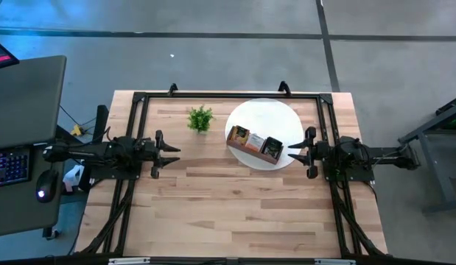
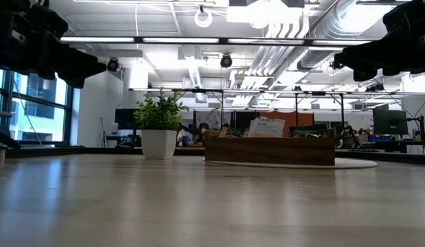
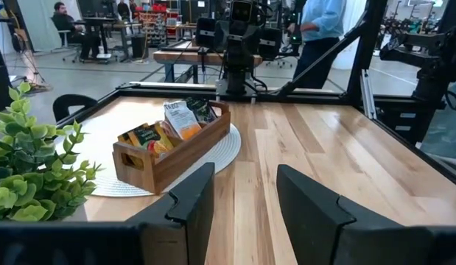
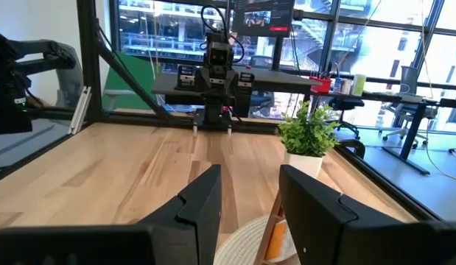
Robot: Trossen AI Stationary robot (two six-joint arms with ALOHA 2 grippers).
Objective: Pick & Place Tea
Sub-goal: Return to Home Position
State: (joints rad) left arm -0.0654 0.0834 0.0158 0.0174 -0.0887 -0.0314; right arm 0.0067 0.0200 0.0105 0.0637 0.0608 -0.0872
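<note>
Pale wood-plank table top (image 1: pixel 235 213), bounded by a black rail frame, carried everything listed below.

Round white mat (image 1: pixel 266 112) lay on the far right part of the table. Brown wooden compartment tray (image 1: pixel 255 151) sat on that mat, turned at a slant to the table's edges.

Small flat square tea-bag sachets (image 3: pixel 180 118), black, white-and-orange and yellow-orange, stood packed upright inside the tray's compartments. An exact count could not be made.

Small green plant in a white pot (image 1: pixel 200 118) stood on the bare wood just beside the mat, on its left.

Left gripper (image 1: pixel 173 156) hung above the table's left side, well apart from the tray. Its two dark fingers (image 3: pixel 189 207) were spread apart and clasped nothing.

Right gripper (image 1: pixel 292 152) hung over the mat's right rim, near the tray's right end. Its fingers (image 4: pixel 200 202) were likewise parted around air.

Person in a blue shirt (image 3: pixel 321 20) stood beyond the table, in the room behind.
</note>
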